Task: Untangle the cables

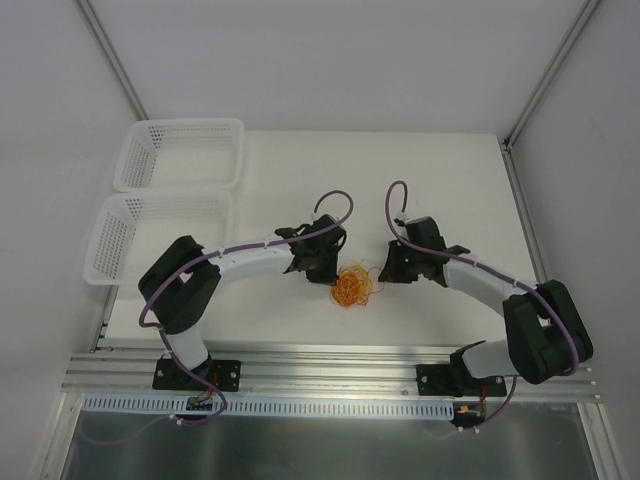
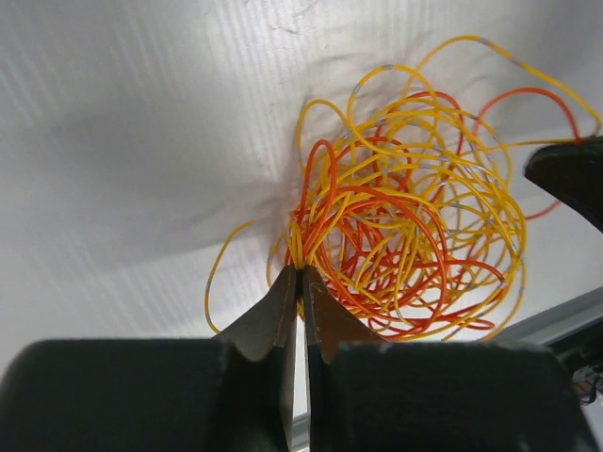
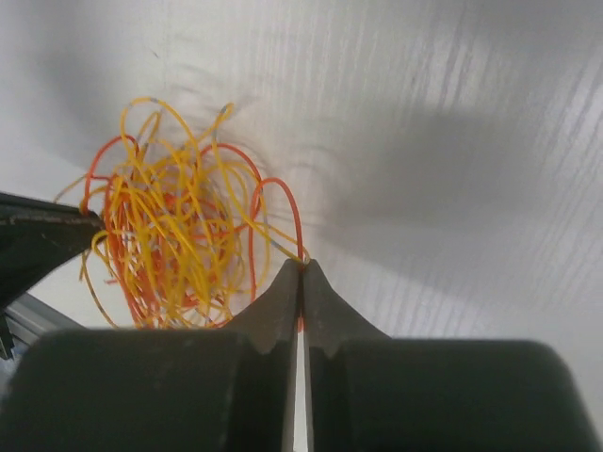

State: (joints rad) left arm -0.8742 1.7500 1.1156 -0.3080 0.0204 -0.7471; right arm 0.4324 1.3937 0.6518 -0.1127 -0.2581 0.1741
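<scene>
A tangled ball of thin yellow and orange cables (image 1: pixel 351 286) lies on the white table between my two grippers. In the left wrist view the tangle (image 2: pixel 415 254) spreads out ahead, and my left gripper (image 2: pixel 301 270) is shut on several yellow and orange strands at its left side. In the right wrist view the tangle (image 3: pixel 179 245) sits to the left, and my right gripper (image 3: pixel 301 264) is shut on an orange and a yellow strand at its right edge. In the top view the left gripper (image 1: pixel 325 268) and right gripper (image 1: pixel 385 272) flank the tangle closely.
Two white mesh baskets stand at the table's left, one at the back (image 1: pixel 182 153) and one nearer (image 1: pixel 155 232). The metal rail (image 1: pixel 330 365) runs along the near edge. The other gripper's finger shows in each wrist view.
</scene>
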